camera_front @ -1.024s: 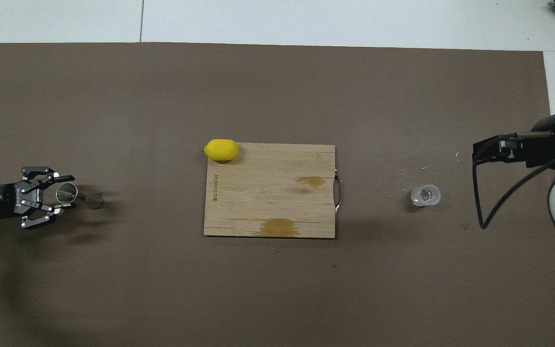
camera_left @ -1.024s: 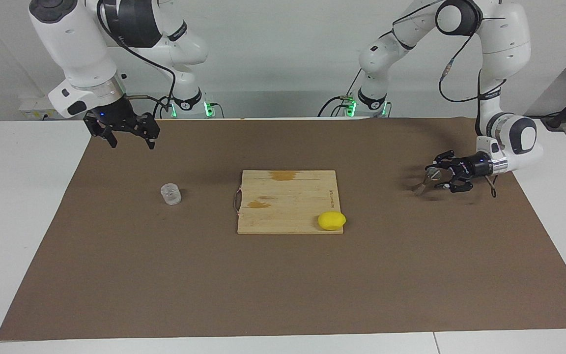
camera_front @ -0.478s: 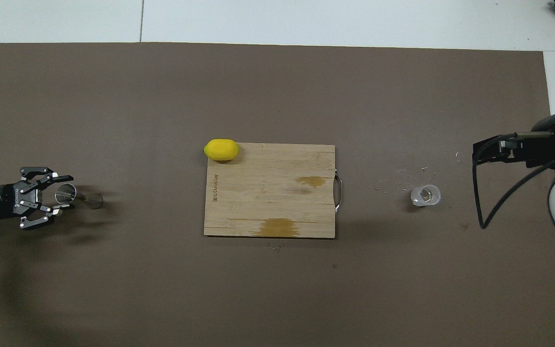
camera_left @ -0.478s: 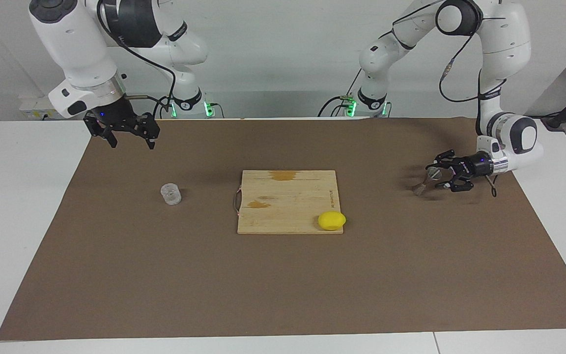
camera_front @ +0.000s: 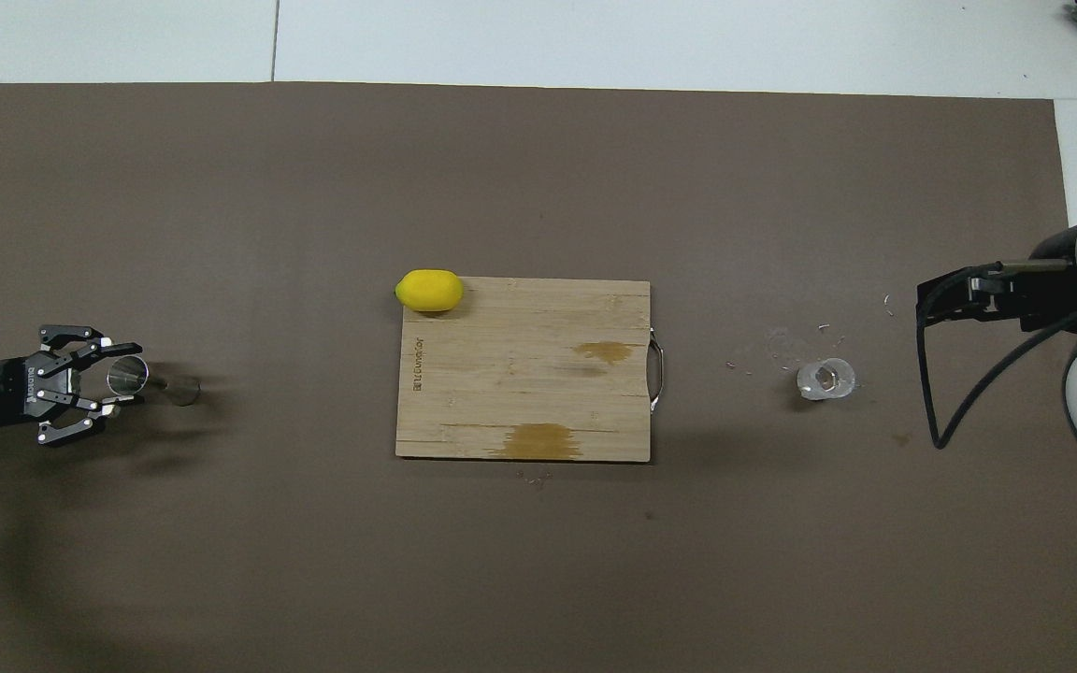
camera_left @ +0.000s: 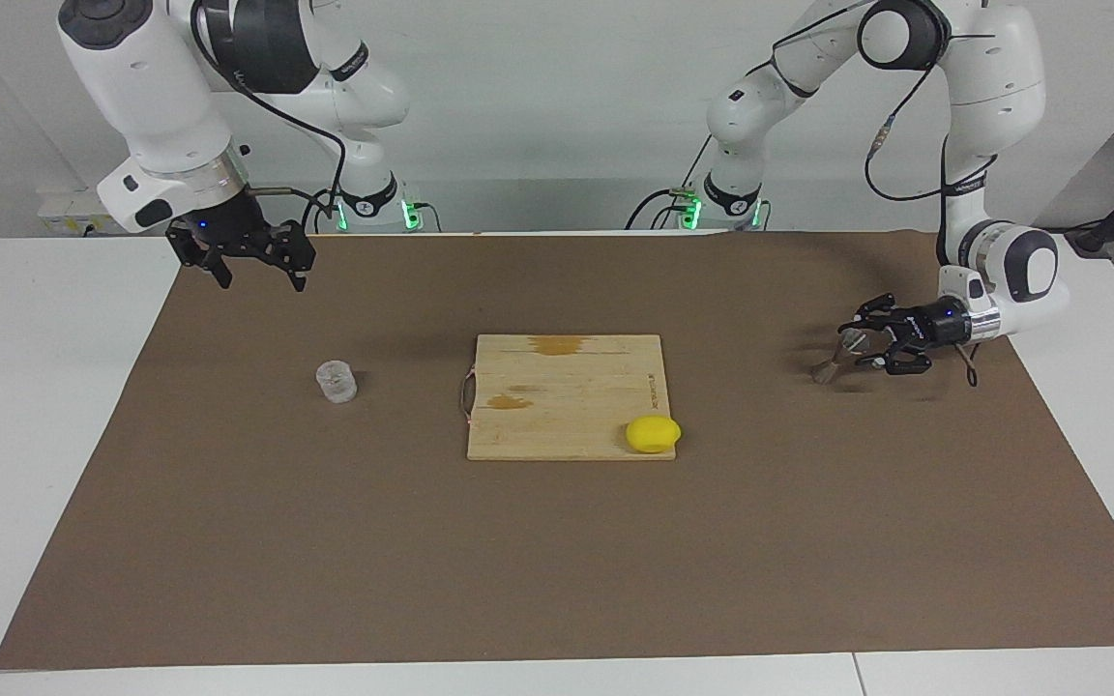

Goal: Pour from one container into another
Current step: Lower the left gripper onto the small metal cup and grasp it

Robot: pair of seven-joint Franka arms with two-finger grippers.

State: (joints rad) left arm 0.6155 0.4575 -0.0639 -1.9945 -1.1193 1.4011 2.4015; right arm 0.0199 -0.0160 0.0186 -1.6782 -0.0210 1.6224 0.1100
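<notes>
Hard to make out first: in the overhead view the right gripper shows only as a black block partly covered by its own arm and cable. Whether the glass holds anything cannot be told. Whether the jigger's lower end touches the mat cannot be told either.

The right gripper [camera_left: 260,278] hangs in the air over the brown mat's [camera_left: 518,561] corner at the right arm's end, by the robots. Its two black fingers [camera_left: 223,278] point down, spread wide with nothing between them.

The left gripper [camera_left: 864,343] lies nearly level, low over the mat at the left arm's end. Its fingers [camera_front: 118,348] are closing around the upper cup of the jigger [camera_left: 836,357]. This is grey shiny metal, two cones joined at a thin waist. It is upright, its open mouth between the fingers and its other cone down by the mat.

The glass [camera_left: 336,381] is a short clear tumbler with a ribbed, textured wall. It stands upright on the mat, well apart from the right fingers and lower than them, toward the table's middle. Pale specks lie on the mat beside it.

Between the two grippers, well apart from both sets of fingers, lies a flat rectangular wooden board [camera_left: 567,382] with two darker stains. It has a thin wire handle on the end facing the glass. Its print is too small to read.

A smooth yellow lemon [camera_left: 653,433] rests on the board's corner farthest from the robots, on the jigger's side, overhanging the edge.
</notes>
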